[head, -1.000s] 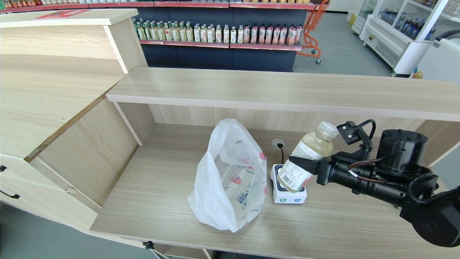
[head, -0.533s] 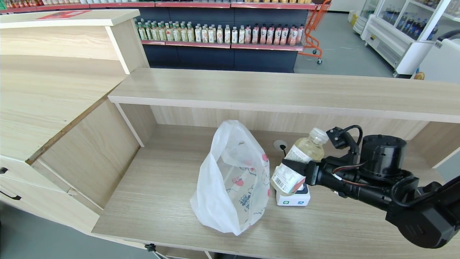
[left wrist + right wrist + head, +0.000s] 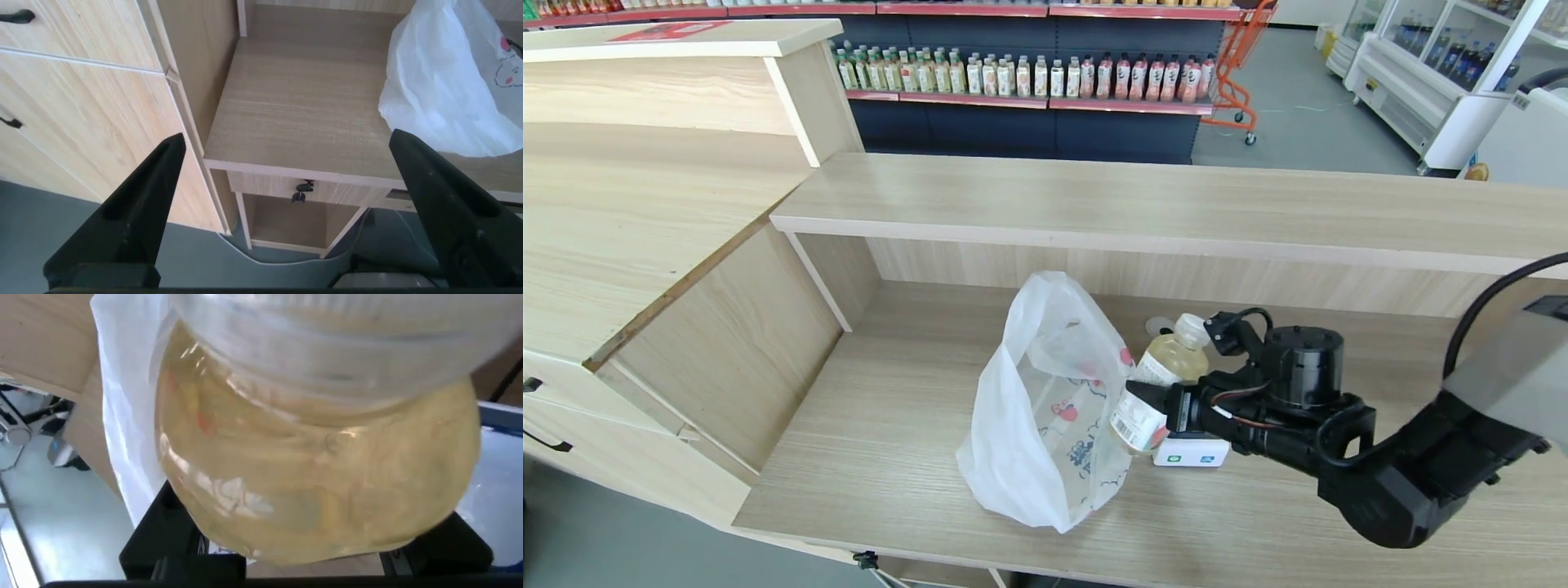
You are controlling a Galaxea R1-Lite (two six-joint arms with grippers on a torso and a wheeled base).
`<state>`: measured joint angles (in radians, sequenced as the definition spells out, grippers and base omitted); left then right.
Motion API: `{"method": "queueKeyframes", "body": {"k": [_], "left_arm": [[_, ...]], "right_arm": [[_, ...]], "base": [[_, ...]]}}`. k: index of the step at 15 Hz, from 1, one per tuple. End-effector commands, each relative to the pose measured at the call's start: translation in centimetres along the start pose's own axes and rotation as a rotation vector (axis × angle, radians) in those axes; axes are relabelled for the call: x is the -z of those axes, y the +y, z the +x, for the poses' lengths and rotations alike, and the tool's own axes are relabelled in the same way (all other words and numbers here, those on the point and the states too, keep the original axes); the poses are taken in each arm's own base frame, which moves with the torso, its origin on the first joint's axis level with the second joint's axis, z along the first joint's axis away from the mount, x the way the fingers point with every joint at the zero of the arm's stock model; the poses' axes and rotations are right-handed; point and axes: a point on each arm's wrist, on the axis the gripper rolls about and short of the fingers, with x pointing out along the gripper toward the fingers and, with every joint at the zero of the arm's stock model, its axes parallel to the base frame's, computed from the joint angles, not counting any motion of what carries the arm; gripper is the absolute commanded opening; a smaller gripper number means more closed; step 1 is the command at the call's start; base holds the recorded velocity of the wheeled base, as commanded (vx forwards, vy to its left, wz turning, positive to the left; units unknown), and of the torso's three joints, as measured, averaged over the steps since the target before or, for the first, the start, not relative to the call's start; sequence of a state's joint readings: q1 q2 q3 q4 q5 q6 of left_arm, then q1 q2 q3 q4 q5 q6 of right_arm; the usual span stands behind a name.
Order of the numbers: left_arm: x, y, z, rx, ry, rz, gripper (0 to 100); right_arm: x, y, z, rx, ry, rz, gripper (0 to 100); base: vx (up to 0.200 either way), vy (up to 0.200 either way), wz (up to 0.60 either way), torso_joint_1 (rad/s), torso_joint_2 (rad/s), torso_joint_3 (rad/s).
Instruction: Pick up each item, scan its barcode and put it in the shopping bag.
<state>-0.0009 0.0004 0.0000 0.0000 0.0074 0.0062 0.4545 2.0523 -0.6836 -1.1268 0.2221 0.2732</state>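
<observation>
Scanner: a small white box, the scanner [image 3: 1191,451], sits just to the right of the shopping bag [image 3: 1045,408]. The arm and what it holds cover its top.
Cable hole: a round cable hole [image 3: 1153,325] lies in the desk behind the bag and to its right, close to the back panel.
In the way: the bag's right wall stands between its inside and the bottle [image 3: 1156,382]. The bag's mouth gapes upward and toward the front right.
Bottle place: it is held off the desk at the bag's right flank, above the scanner, and its base meets the plastic in the head view.
Bottle axis: the long axis is tilted, with the white cap up, back and to the right, away from the bag, and the base down toward the bag. The label shows a barcode near the base. From the right wrist the bottle [image 3: 327,457] shows pale yellow liquid, with the bag [image 3: 122,416] beside it.
Right gripper: the right gripper [image 3: 1153,395] pinches the bottle around its labelled middle, reaching in from the right of the bag.
Left gripper: the left gripper [image 3: 282,212] has its fingers spread wide with nothing between them. It is raised, in front of the bag [image 3: 449,82] and beyond the desk's front edge.
Surface: a light wood-grain counter [image 3: 890,425] carries the bag, and a raised ledge [image 3: 1176,204] runs behind it. Drawers [image 3: 82,33] stand to the bag's left.
Room: it is a shop. Far behind the bag are shelves [image 3: 1029,77] of drinks, an orange cart [image 3: 1233,65] and coolers [image 3: 1437,73] at the far right.
</observation>
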Motion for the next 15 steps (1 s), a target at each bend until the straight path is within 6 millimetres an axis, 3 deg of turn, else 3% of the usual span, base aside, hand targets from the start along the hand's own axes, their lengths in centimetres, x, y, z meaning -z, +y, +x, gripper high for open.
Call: {"method": "queueKeyframes", "body": {"k": [1, 5, 11, 12, 15], "left_arm": [[0.0, 0.0, 0.0, 0.000, 0.000, 0.000, 100], [0.0, 0.0, 0.0, 0.000, 0.001, 0.000, 100], [0.0, 0.0, 0.0, 0.000, 0.000, 0.000, 100], [0.0, 0.0, 0.0, 0.000, 0.000, 0.000, 100], [0.0, 0.0, 0.0, 0.000, 0.000, 0.000, 100]], "right_arm": [[1.3, -0.5, 4.1, -0.022, 0.010, -0.064, 0], [0.9, 1.3, 8.9, -0.095, -0.045, -0.167, 0], [2.7, 0.5, 11.9, -0.092, -0.033, -0.434, 0], [2.9, 0.4, 12.0, -0.093, -0.029, -0.449, 100], [2.6, 0.7, 11.7, -0.153, -0.028, -0.438, 100]], "base": [[0.000, 0.000, 0.00, 0.000, 0.00, 0.000], [0.000, 0.000, 0.00, 0.000, 0.00, 0.000], [0.000, 0.000, 0.00, 0.000, 0.00, 0.000], [0.000, 0.000, 0.00, 0.000, 0.00, 0.000], [0.000, 0.000, 0.00, 0.000, 0.00, 0.000]]}}
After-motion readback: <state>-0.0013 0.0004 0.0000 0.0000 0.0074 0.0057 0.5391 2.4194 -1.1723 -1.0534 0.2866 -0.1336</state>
